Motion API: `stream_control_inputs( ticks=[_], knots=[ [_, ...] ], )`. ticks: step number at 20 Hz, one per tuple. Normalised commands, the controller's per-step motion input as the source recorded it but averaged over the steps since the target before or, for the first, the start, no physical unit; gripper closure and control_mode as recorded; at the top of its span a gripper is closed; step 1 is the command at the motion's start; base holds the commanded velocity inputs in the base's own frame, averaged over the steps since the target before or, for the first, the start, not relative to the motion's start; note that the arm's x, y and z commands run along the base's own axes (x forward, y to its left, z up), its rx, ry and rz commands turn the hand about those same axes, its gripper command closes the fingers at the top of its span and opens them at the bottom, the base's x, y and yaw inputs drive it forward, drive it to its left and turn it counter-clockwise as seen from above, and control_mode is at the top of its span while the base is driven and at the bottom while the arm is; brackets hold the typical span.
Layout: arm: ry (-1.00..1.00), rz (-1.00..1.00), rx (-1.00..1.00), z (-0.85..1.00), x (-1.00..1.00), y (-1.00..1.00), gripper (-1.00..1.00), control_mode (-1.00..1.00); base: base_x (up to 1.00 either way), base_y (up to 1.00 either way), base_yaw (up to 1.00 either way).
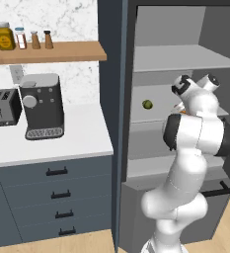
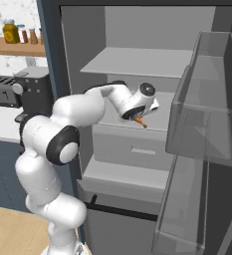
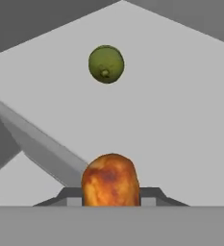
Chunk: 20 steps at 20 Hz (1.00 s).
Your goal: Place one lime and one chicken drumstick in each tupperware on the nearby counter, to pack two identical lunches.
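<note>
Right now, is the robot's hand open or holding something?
Gripper: its fingers are closed on the chicken drumstick, inside the fridge. The lime lies apart on the shelf, untouched.

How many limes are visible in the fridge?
1. The lime lies on a middle fridge shelf, beyond the drumstick at the gripper. Others may be hidden.

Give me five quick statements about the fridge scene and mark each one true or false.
1. The gripper is closed on the chicken drumstick. True.
2. The lime sits loose on the fridge shelf, apart from the drumstick. True.
3. The lime is on the counter. False; it lies on a shelf inside the fridge.
4. The fridge door is shut. False; it stands open.
5. The coffee machine stands on the floor. False; it stands on the counter.
</note>
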Motion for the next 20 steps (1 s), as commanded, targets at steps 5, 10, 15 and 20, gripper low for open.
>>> stream_control_inputs(
  ticks=[5,10,15,20],
  knots=[
    [-0.06,-0.01,-0.13,0.39,-1.0,0.49,1.0,-1.0,0.0,0.0,0.0],
    [0.01,0.0,-0.08,0.31,-1.0,0.76,1.0,-1.0,0.0,0.0,0.0],
    [0.12,-0.11,0.0,0.32,-0.95,0.65,1.0,-1.0,0.0,0.0,0.0],
    [0.11,-0.23,0.06,0.54,-0.67,0.41,1.0,-1.0,0.0,0.0,0.0]
  ],
)
